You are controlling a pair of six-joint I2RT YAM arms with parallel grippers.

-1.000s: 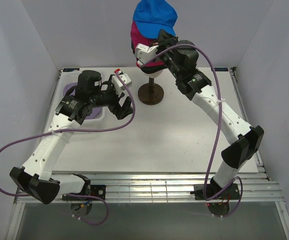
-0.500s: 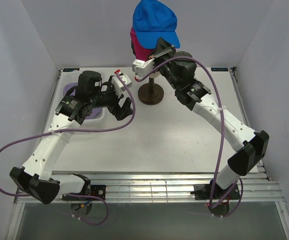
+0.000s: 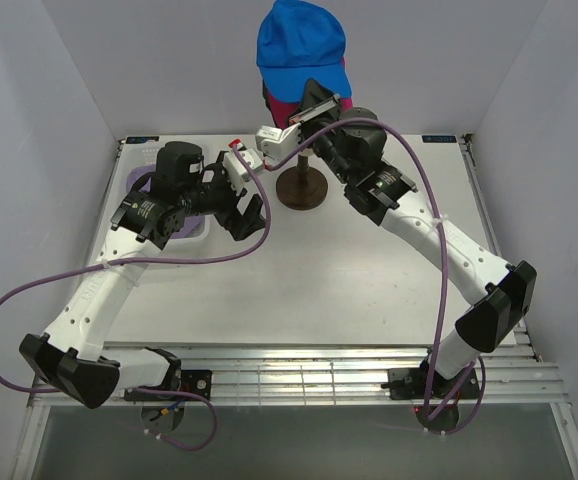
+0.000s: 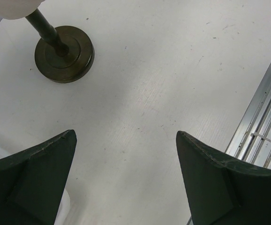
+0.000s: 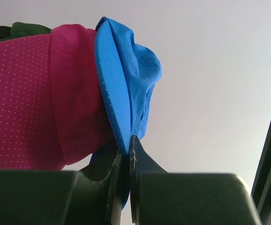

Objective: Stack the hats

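The right gripper (image 5: 127, 145) pinches the edge of the brim of the bright blue fabric cap (image 5: 126, 79); its two dark fingers are pressed together on the thin blue edge. In the top view this blue cap (image 3: 299, 45) lies on top of the stack at the far middle of the scene, above the brown round stand (image 3: 301, 187). Under it is the magenta dotted fabric cap (image 5: 27, 103), and a small part of a dark green cap (image 5: 25, 29) shows at the upper left edge of the right wrist view.

Compared with one second ago, the blue cap has shifted to the left and its crown now covers more of the magenta cap (image 3: 281, 100). The right gripper (image 3: 316, 100) and its wrist have also gone to the left, nearer to the stand.

The left gripper (image 4: 125, 136) has not moved. It hangs with its fingers spread wide above the white table (image 3: 349, 280), left of the stand, and holds nothing.
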